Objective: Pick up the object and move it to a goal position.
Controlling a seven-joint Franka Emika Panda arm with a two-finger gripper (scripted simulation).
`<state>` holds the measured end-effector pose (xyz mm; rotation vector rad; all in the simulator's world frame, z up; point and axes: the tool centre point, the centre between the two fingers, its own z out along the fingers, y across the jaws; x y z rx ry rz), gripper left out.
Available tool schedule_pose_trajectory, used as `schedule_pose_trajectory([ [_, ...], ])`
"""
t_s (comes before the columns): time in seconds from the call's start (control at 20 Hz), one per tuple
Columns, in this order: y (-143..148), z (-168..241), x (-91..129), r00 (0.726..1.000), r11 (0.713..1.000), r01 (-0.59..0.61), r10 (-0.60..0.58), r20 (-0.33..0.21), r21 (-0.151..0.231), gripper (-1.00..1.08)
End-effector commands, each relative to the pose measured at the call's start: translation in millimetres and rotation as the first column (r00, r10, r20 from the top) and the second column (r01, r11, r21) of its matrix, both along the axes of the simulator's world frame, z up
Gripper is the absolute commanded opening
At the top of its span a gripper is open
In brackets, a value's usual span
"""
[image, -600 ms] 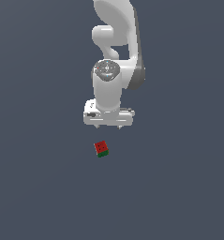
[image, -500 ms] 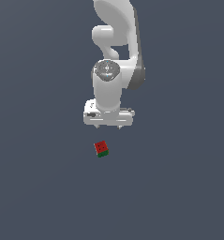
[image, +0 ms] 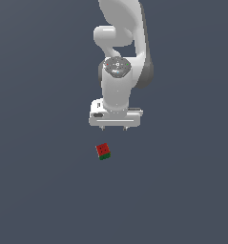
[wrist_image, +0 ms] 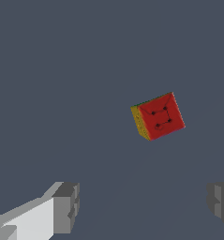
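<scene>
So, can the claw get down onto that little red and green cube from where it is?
Probably yes. The claw is open, the cube lies apart from it with nothing between them, though it sits off-centre from the fingers.

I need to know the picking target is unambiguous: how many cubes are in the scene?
1. The single cube lies on the dark surface, below the open gripper and slightly toward the exterior view's left. The wrist view shows it too. No others are visible.
</scene>
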<state>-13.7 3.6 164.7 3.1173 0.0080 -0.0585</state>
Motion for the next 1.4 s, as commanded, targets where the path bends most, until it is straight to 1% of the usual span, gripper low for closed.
schedule_pose_trajectory([
  [0.0,-1,0,0,1.000,1.000,0.000,0.000,-0.001,-0.001,1.00],
  [0.35,-6,-9,6,0.999,0.999,-0.041,0.041,0.002,0.002,1.00],
  [0.65,-18,-26,18,0.993,0.993,-0.117,0.117,0.009,0.007,1.00],
  [1.05,-40,-58,37,0.967,0.967,-0.254,0.253,0.024,0.017,1.00],
  [1.35,-50,-75,45,0.948,0.948,-0.317,0.316,0.033,0.022,1.00],
])
